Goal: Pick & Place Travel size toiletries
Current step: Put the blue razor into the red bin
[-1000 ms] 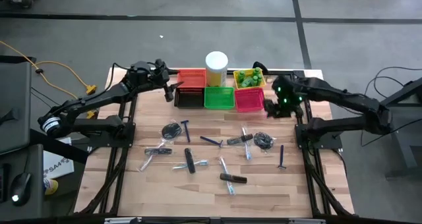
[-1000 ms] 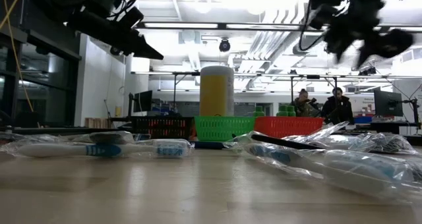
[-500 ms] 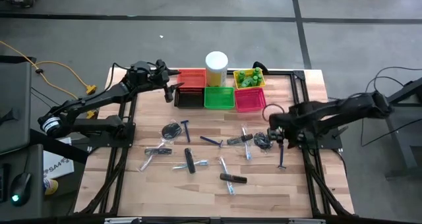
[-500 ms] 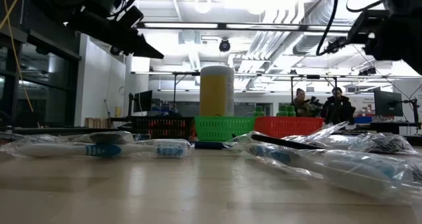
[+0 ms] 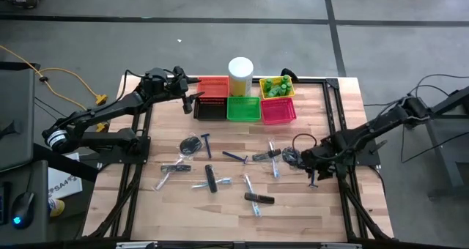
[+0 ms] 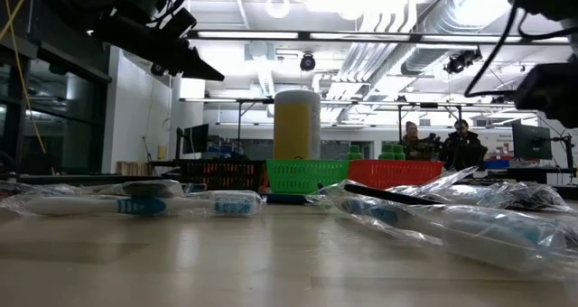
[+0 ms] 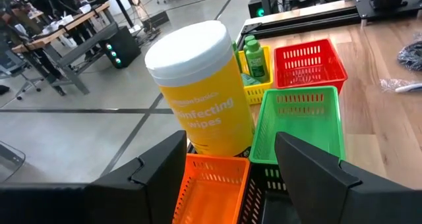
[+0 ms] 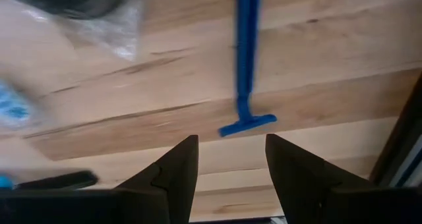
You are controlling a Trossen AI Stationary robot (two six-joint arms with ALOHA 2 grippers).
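Toiletries lie scattered on the wooden table: a blue razor (image 5: 314,173) (image 8: 245,59), dark coiled bundles (image 5: 293,156) (image 5: 190,144), black sticks (image 5: 211,178) and wrapped toothbrushes (image 5: 249,183). My right gripper (image 5: 314,165) (image 8: 231,165) hangs open just over the blue razor near the table's right edge; the razor's head (image 8: 247,125) lies flat on the wood ahead of the fingers, untouched. My left gripper (image 5: 192,97) (image 7: 231,165) waits open above the orange basket (image 7: 211,188) at the far left. Green bottles (image 5: 275,86) stand in the yellow basket.
A row of mesh baskets stands at the far edge: orange (image 5: 213,86), black (image 5: 210,110), green (image 5: 244,108), pink (image 5: 278,110) and yellow (image 5: 286,79). A tall white-lidded yellow cylinder (image 5: 240,75) stands among them. The black frame rail (image 5: 338,132) runs along the table's right edge.
My right gripper has swung from beside the pink basket at the far right toward the near edge and down, ending low over the blue razor. The toiletries have stayed where they lay.
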